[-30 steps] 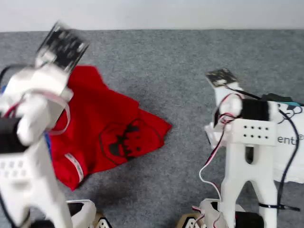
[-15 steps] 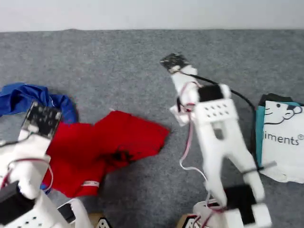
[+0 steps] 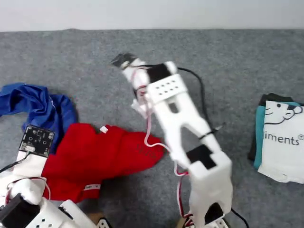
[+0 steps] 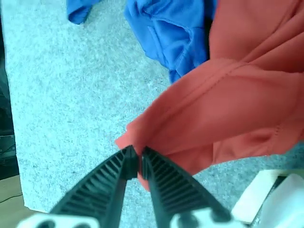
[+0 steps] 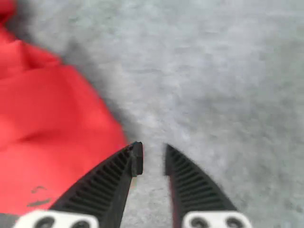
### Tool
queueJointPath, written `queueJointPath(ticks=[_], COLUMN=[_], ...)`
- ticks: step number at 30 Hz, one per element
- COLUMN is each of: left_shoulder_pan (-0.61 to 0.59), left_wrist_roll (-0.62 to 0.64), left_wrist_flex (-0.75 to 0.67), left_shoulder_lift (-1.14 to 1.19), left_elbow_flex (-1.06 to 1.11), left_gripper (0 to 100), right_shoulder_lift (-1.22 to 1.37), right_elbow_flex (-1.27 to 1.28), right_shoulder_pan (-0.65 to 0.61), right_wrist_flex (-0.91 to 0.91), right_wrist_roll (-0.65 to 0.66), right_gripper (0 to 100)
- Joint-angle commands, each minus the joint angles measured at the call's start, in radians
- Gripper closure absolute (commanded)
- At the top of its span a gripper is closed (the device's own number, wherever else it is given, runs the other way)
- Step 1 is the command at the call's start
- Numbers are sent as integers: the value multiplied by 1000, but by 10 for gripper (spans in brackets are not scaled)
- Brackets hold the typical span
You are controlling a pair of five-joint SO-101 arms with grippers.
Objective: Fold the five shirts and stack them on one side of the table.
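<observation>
- We see the left claw (image 4: pixel 137 159) pinched shut on a corner of the soft, crumpled red shirt (image 4: pixel 228 109), low over the grey, carpet-like tabletop (image 4: pixel 61 95).
- From above, the red shirt lies bunched at the near left of the tabletop, with a small white tag (image 3: pixel 103 129) on its far edge. A second ago it lay more spread out with a black print facing up; that print is now mostly out of sight.
- The rumpled blue shirt (image 3: pixel 40 107) lies just beyond the red shirt, touching it. A second ago the left arm (image 3: pixel 28 166) hid nearly all of it; that arm has since drawn back toward the near left corner.
- The white right arm (image 3: pixel 178 111) stood upright beside the stack a second ago and reached mid-table half a second ago. Now it leans further left, its wrist over the tabletop just beyond the red shirt's far right edge.
- The right claw (image 5: pixel 152 159) has its fingers narrowly apart with nothing between them, only bare tabletop in the gap. It is just beside the red shirt's edge.
- The stack of folded shirts (image 3: pixel 282 142), a printed white one over teal and dark ones, sits at the right edge, unchanged.
</observation>
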Motion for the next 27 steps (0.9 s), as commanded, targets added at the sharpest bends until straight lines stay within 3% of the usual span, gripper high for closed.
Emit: queueJointPath(ticks=[1, 13, 23, 25, 27], left_shoulder_pan=[-8, -8, -8, -8, -8], left_wrist_roll=[-5, -3, -3, -3, -3], left_wrist_flex=[18, 18, 18, 18, 18], left_shoulder_lift=[-5, -5, -5, -5, -5], left_elbow_flex=[4, 8, 8, 8, 8], left_gripper=[996, 996, 996, 996, 996], right_shoulder_lift=[62, 127, 308, 346, 349], right_elbow_flex=[-193, -296, -299, -316, -364], right_shoulder_pan=[-88, -321, -344, -344, -341], right_wrist_flex=[127, 162, 160, 160, 162], right_wrist_roll=[-9, -49, -89, -86, -86], right_gripper=[840, 838, 842, 871, 961])
